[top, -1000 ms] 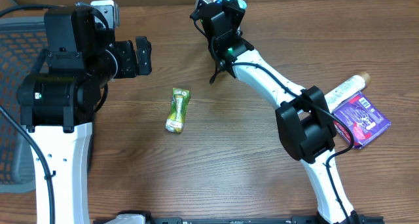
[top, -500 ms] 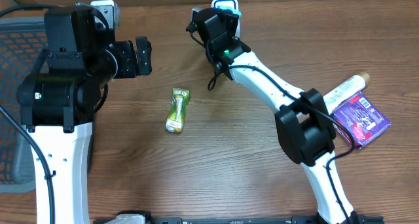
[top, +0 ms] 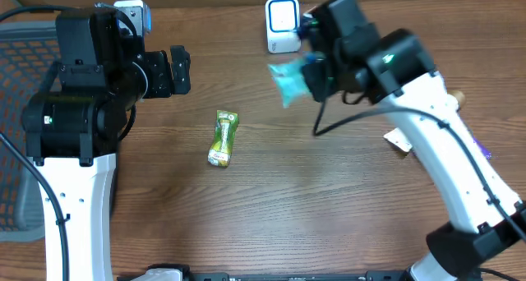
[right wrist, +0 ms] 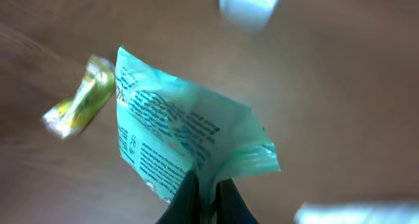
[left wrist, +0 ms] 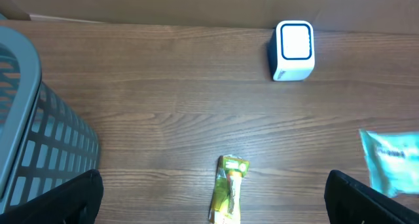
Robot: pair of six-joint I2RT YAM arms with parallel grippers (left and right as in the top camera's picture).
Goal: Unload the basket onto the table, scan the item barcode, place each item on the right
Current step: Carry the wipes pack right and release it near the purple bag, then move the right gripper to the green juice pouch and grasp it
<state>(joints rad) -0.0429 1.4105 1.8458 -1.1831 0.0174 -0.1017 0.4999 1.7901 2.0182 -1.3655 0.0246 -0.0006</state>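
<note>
Hanging from the right gripper [top: 312, 74], a pale teal packet [top: 288, 82] is held clear of the table. The jaws are pressed shut on one crimped edge of it. From that grip the packet is seen to stretch leftward, away from the fingertips, with its long axis lying roughly across the table in the overhead view.

The scanner [top: 282, 23] stands near the far edge, just beyond the packet and a little to its left, and the two are not touching. The coming move is judged to lead away from the scanner. A carry to the right is probably needed, with the packet set down by the other items there.

The right arm is plainly the nearer one. The left gripper [top: 178, 70] is parked well apart on the left, with its jaws spread wide and nothing between them.

A green snack packet [top: 223, 137] lies flat on the wood between the arms, untouched.

In the right wrist view, lines of dark print are shown on the face turned toward that camera. The picture is too blurred for a barcode to be made out. In the overhead view the packet is only a teal smear. In the left wrist view the scanner's white panel is shown sharply, a grey basket [left wrist: 39, 139] is seen at the left, and the packet is cut off at the right edge.
</note>
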